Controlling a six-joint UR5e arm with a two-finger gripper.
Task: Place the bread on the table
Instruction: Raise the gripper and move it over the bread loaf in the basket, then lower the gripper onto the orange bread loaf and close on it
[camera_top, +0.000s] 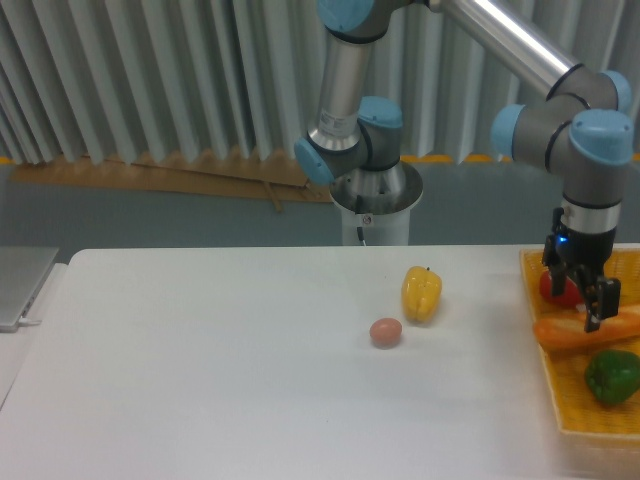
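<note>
White tabletop (200, 380): three peppers, one egg-like ball (386, 332), one golden-orange bread (585, 329) in basket (570, 400); claw (588, 305) spread above it.

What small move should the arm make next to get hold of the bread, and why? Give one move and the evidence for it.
Probably lower the gripper a little further onto the bread. The fingers already hang right over the loaf, which still lies in the basket between the red pepper and green pepper, not on the table.

White table (200, 380), yellow pepper (421, 293), pinkish ball (386, 332), yellow wicker basket (560, 400) at right edge
</note>
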